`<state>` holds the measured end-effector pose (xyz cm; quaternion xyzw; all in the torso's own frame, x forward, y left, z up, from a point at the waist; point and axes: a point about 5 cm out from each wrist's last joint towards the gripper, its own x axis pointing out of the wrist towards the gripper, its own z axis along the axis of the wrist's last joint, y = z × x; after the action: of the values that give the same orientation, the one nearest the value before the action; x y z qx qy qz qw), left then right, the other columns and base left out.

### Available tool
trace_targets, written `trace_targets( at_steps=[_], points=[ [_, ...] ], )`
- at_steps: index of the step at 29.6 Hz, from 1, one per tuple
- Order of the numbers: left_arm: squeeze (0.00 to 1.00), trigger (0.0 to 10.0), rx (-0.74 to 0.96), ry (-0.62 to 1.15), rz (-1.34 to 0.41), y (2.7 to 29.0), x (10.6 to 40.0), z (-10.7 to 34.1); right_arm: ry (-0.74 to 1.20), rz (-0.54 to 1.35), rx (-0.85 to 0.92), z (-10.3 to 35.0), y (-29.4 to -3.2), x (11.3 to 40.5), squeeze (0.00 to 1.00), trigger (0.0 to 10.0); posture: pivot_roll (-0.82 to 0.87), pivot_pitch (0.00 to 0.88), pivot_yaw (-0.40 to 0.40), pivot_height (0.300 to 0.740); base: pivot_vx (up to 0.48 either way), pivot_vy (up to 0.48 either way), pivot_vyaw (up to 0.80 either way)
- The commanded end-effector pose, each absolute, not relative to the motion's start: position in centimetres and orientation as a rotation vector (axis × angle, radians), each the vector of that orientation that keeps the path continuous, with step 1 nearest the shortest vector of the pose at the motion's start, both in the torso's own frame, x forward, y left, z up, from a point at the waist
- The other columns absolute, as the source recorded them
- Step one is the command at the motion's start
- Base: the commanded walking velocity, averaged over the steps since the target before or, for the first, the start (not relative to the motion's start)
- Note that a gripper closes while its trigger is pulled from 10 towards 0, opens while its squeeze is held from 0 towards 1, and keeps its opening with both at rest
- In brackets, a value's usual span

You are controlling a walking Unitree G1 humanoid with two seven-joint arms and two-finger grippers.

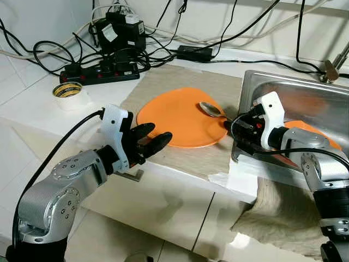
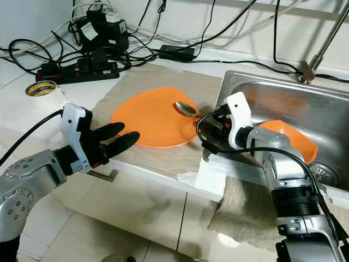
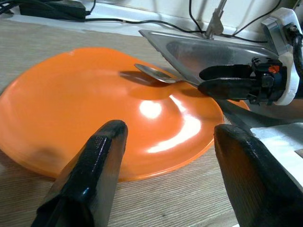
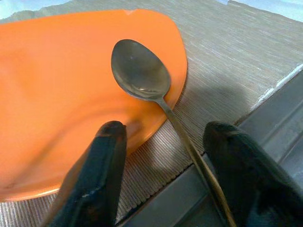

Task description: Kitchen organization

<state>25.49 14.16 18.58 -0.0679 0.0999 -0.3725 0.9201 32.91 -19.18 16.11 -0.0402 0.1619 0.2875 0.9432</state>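
Nearest, at lower left: left pincer [image 1: 152,141] on its silver arm, fingers spread apart and holding nothing, hovering just off the counter [image 1: 32,117] front edge and aimed at the near rim of the orange plate [image 1: 180,117]. At lower right, a beige towel [image 1: 272,215] draped over the counter front below the sink [image 2: 272,95]. Just above it, right pincer [image 4: 161,175] reaching across the sink's left rim, fingers parted on either side of the spoon [image 4: 142,75] handle, not closed on it; contact with the handle hard to judge.

Farther in: orange plate lying flat on a beige mat [image 1: 163,82], between the two pincers. Spoon resting with its bowl face up on the plate's right edge, handle running off toward the sink rim. Inside the steel sink, behind the right arm, a second orange dish [image 2: 297,139], partly hidden.

Farther left on the counter, a roll of tape [image 1: 68,91]. At the back against the wall, a black power strip [image 1: 101,71] with plugs and adapters, and a tangle of black and white cables [image 1: 229,27]. At far right, the faucet base [image 2: 308,65].
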Motion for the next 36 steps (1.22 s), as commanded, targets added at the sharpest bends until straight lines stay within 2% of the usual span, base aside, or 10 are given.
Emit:
trace_targets(
  at_steps=[1, 12, 21, 27, 28, 29, 30, 36],
  points=[
    [0.00, 10.0, -0.127, 0.205, -0.779, 13.8, 25.5, 18.9, 0.318, 0.594, -0.085, 16.6, -19.1, 33.0, 0.00, 0.0, 0.03, 0.000, 0.012, 0.740, 0.000, 0.000, 0.00],
    [0.00, 10.0, -0.127, 0.205, -0.780, 13.6, 25.8, 19.0, 0.290, 0.588, -0.071, 17.1, -19.2, 33.1, 0.00, 0.0, 0.03, 0.000, 0.014, 0.740, 0.000, 0.000, 0.00],
    [0.00, 10.0, -0.129, 0.202, -0.781, 13.4, 26.0, 19.0, 0.082, 0.575, -0.027, 20.1, -18.9, 33.6, 0.00, 0.0, 0.03, 0.000, 0.013, 0.740, 0.000, 0.000, 0.00],
    [0.00, 10.0, -0.129, 0.205, -0.784, 13.2, 25.9, 18.9, 0.066, 0.545, -0.042, 20.5, -18.9, 33.9, 0.00, 0.1, 0.03, 0.000, 0.011, 0.740, 0.000, 0.000, 0.00],
    [0.00, 10.0, -0.128, 0.206, -0.784, 13.2, 25.9, 18.9, 0.089, 0.538, -0.060, 20.1, -19.0, 34.0, 0.00, 6.8, 0.03, 0.000, 0.011, 0.740, 0.000, 0.000, 0.00],
    [0.00, 10.0, -0.128, 0.206, -0.784, 13.2, 25.9, 18.9, 0.089, 0.538, -0.060, 20.1, -19.0, 34.0, 0.00, 6.8, 0.03, 0.000, 0.011, 0.740, 0.000, 0.000, 0.00],
    [0.00, 10.0, -0.129, 0.206, -0.785, 13.2, 25.9, 18.9, 0.118, 0.538, -0.082, 19.7, -19.2, 34.0, 1.00, 10.0, 0.03, 0.000, 0.010, 0.740, 0.000, 0.000, 0.00],
    [0.00, 10.0, -0.130, 0.207, -0.784, 13.2, 25.9, 18.9, 0.177, 0.489, -0.145, 18.5, -19.9, 34.1, 1.00, 10.0, 0.03, 0.000, 0.009, 0.740, 0.000, 0.000, 0.00]
  ],
)
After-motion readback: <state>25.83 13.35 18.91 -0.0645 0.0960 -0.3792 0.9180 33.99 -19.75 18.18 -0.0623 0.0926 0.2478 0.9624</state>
